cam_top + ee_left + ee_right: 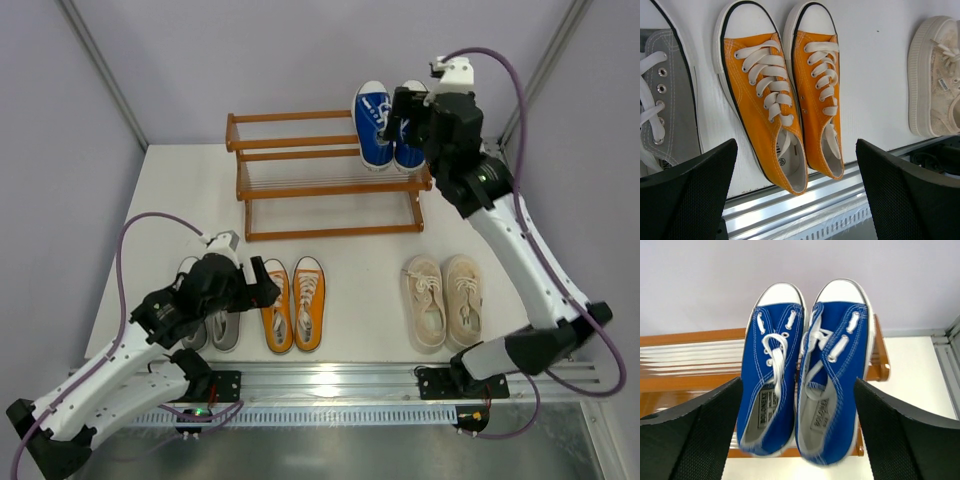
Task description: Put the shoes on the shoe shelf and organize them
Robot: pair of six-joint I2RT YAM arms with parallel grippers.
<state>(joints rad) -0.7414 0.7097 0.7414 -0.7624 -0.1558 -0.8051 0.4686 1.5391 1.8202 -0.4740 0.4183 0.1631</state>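
Left wrist: grey shoe [677, 115] half off-frame.

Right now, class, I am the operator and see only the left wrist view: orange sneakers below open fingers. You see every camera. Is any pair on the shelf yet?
Observer: Yes, the blue shoes sit on the right end of the shoe shelf, on its top tier.
Operator: Does the other arm hold them?
Observer: No. The right gripper is open, with its fingers in front of the pair.
Operator: Is there room for the orange pair?
Observer: Yes. The left half of the top tier holds no shoes.
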